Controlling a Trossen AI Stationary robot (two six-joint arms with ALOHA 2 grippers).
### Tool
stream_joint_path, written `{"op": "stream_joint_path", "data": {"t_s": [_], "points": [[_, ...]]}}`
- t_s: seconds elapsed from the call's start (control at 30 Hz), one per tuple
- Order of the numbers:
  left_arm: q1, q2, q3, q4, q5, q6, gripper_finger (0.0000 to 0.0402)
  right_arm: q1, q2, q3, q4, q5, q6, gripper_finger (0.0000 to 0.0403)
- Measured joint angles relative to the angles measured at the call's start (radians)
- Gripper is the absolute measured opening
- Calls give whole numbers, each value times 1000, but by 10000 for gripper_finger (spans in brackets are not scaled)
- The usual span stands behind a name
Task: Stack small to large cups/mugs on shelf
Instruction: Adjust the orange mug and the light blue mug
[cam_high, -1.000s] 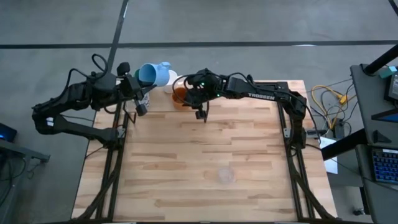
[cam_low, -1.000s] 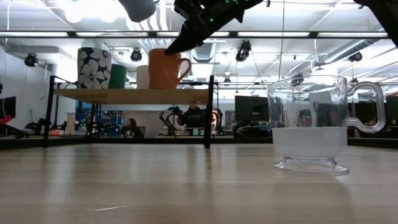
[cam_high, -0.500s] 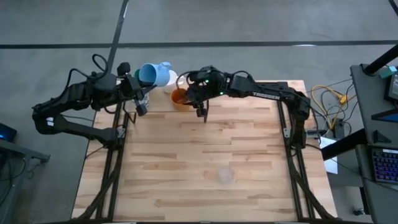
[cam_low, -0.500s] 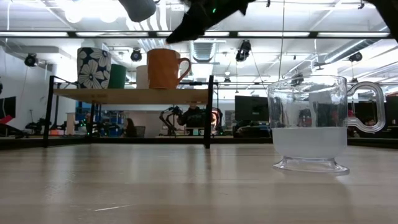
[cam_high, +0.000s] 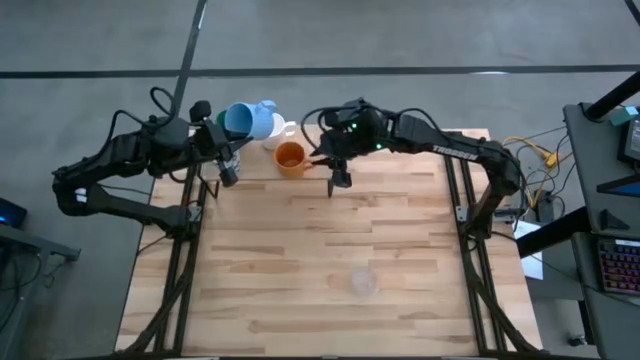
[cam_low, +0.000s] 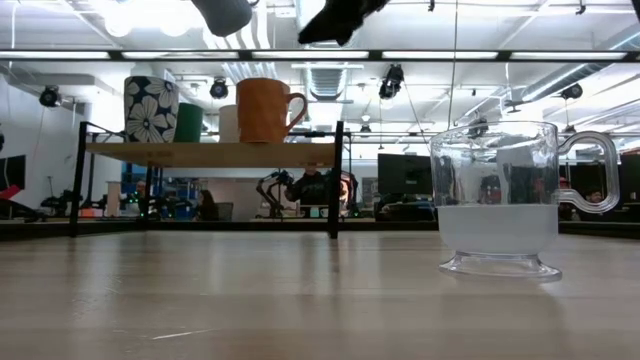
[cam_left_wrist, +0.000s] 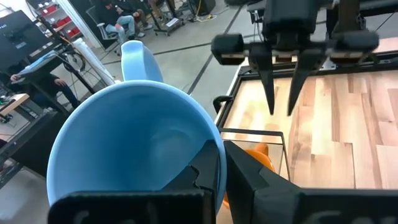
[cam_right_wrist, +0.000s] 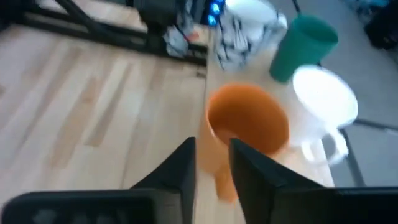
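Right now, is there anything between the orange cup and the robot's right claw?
No. In the high view the right gripper hangs just beside the orange cup, fingers open, with only the cup's own handle, bare shelf edge and tabletop showing between them.

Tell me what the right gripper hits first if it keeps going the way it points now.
Most likely the orange mug. The right gripper is open and aimed at it, the mug's side showing between the fingers. Depth is hard to judge, so the gap left is unclear.

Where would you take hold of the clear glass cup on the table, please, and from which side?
Grip the clear glass cup by its rim wall from straight above: it stands upright, mouth open, alone on the tabletop. Keep clear of its handle, which sticks out sideways.
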Motion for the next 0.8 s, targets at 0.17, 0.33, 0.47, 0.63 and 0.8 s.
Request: {"op": "stream_joint_path", "data": {"t_s": [0.17, 0.33, 0.47, 0.63, 0.8], "points": [[0, 2, 0, 0, 1, 0, 0, -4, 14, -54, 9, 87, 15, 24], [0, 2, 0, 1, 3, 0, 0, -8, 43, -99, 80, 110, 23, 9], [0, 3, 0, 0, 4, 0, 0, -11, 57, -109, 130, 149, 8, 9], [0, 4, 0, 0, 4, 0, 0, -14, 74, -109, 158, 158, -9, 9], [0, 5, -1, 0, 4, 0, 0, -13, 77, -107, 182, 150, -12, 9]]}}
